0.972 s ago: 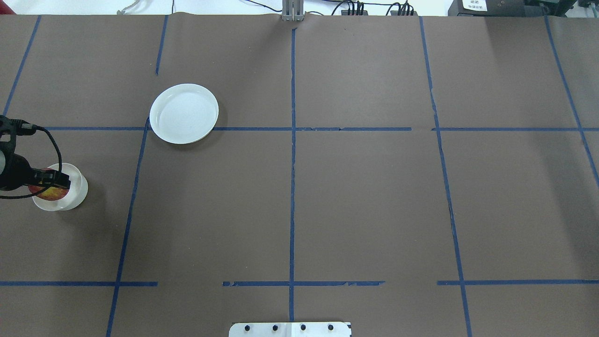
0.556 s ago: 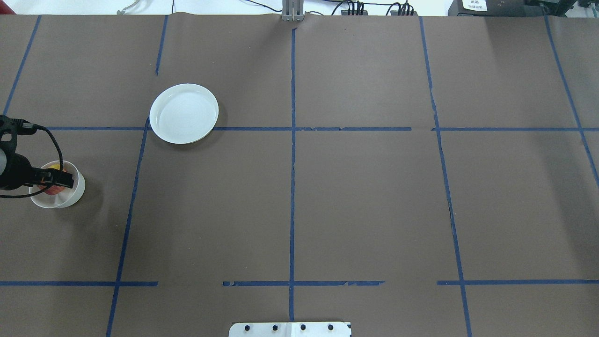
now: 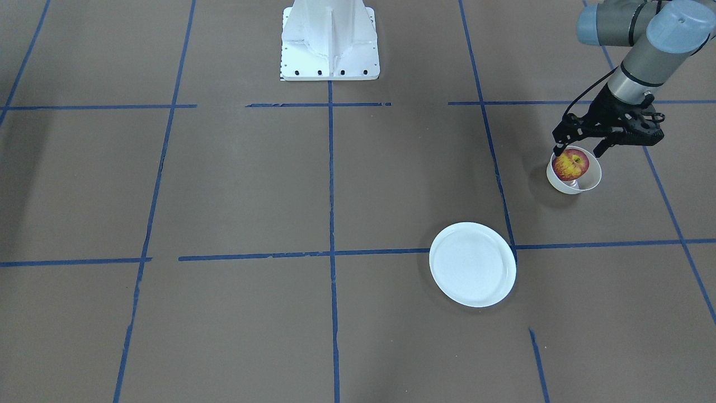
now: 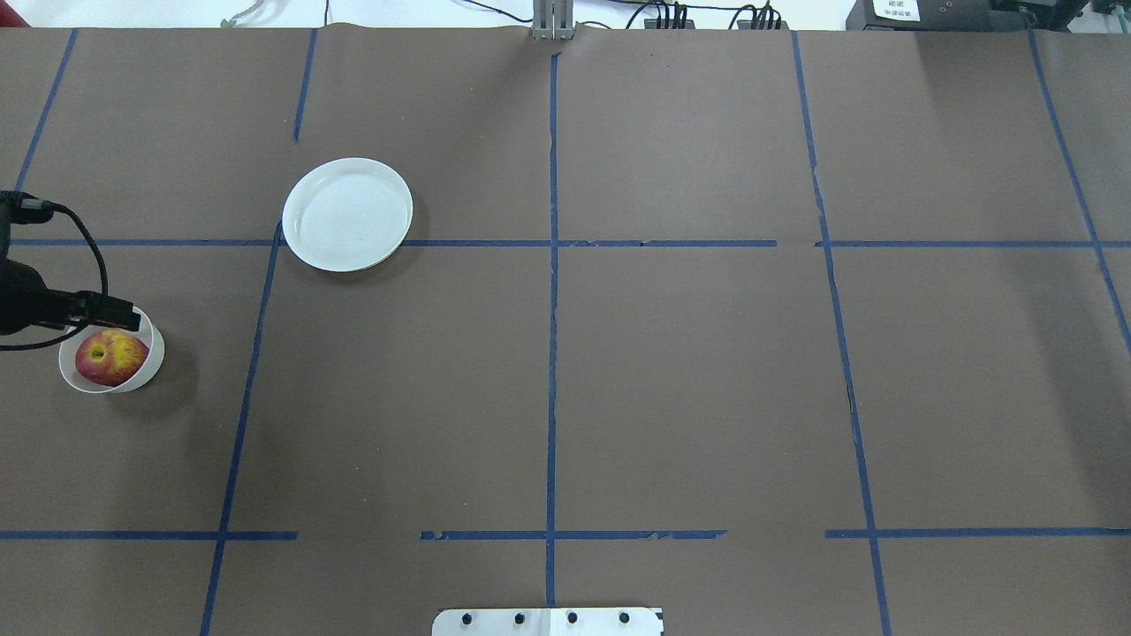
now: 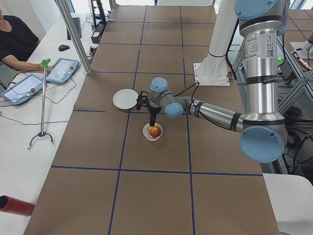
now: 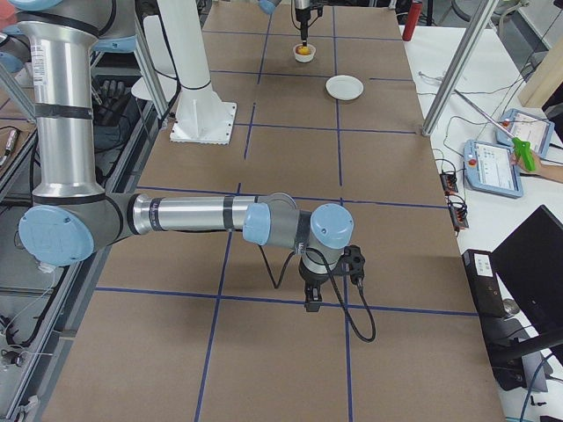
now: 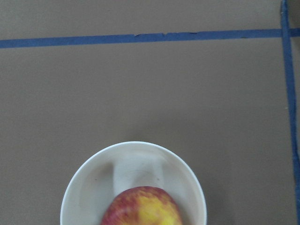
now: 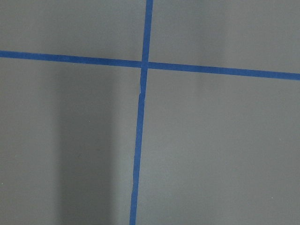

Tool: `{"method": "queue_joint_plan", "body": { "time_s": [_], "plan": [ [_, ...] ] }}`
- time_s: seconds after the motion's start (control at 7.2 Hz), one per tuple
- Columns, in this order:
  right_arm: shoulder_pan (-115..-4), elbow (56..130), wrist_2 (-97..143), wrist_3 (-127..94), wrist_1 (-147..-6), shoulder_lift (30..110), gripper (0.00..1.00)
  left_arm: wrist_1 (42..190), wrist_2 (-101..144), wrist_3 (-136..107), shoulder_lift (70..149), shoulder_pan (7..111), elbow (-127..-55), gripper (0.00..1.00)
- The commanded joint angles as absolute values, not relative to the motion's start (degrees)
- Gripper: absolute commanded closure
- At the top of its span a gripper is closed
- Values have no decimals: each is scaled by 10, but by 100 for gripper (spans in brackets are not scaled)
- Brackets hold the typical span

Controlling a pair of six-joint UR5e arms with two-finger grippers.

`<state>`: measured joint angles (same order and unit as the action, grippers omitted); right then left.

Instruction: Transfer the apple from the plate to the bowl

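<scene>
Brown taped table [image 4: 689,371]: plate [image 4: 347,214], bowl [image 4: 155,357]

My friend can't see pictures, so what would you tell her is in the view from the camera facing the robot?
A small round red-and-yellow apple sits in a small deep off-white bowl on the brown table, with the left arm's black gripper open just above it. A flat round white plate lies empty nearer the camera, apart from the bowl.

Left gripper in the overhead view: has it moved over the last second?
Yes. The left gripper has shifted up the image toward the tape line, off the apple to the bowl's far rim.
</scene>
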<state>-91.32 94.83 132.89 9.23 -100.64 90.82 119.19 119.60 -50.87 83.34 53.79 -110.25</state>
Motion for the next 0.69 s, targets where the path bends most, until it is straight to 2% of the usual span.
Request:
{"method": "queue_joint_plan", "body": {
  "time_s": [0.0,0.28,0.56],
  "plan": [
    [-913,948,1329,92,-1007,908,0,1187,1221,-420,833,640,-1131,0],
    [-913,948,1329,92,-1006,908,0,1110,1257,-247,834,712,-1124,0],
    [-913,948,1329,92,-1006,909,0,948,1273,-39,901,836,-1064,0]
  ]
}}
